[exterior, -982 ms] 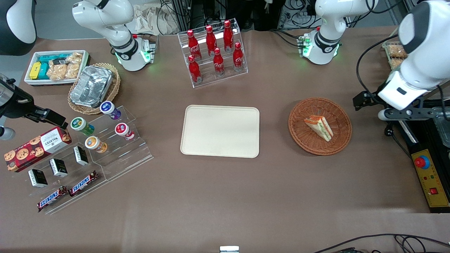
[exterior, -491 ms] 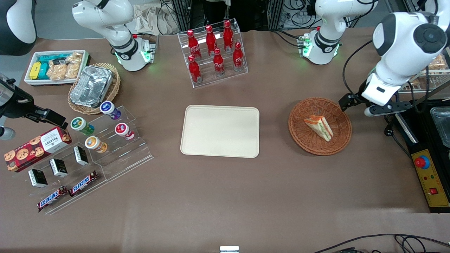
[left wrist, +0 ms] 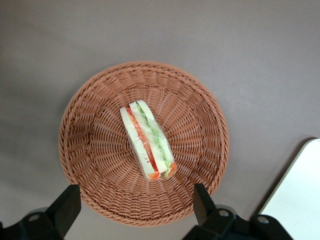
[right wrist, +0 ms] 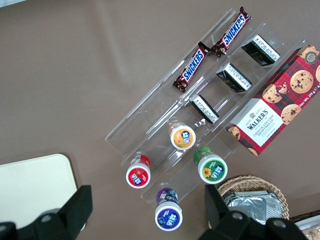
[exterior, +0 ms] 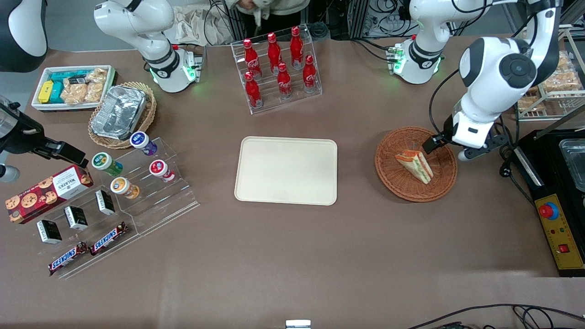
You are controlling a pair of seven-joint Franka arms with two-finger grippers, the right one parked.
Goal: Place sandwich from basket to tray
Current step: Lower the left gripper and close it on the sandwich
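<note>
The gripper (left wrist: 135, 212) hung above the basket (exterior: 393, 176), over the part of its rim nearest the working arm's end of the table, and touched nothing. Its jaws stood spread wide, with a gap broader than the sandwich (exterior: 415, 165) is thick; the two dark fingertips (left wrist: 66, 206) appeared just over the basket's rim in the wrist view, with woven wicker showing between them and nothing held. The sandwich lay inside the basket (left wrist: 95, 150), near the centre of the weave, resting on its side with the cut edge upward (red and green filling layers plainly visible between pale bread slices (left wrist: 147, 141)). It was apart from both fingers. The basket sat on the brown table (exterior: 292, 256), toward the working arm's end. The tray (exterior: 286, 170) lay flat beside the basket, near the middle of the table, apart from it, with bare table between the two; one rounded corner of the tray (left wrist: 300, 195) showed in the wrist view. A rack of red bottles (exterior: 276, 68) stood farther from the front camera than the tray.
</note>
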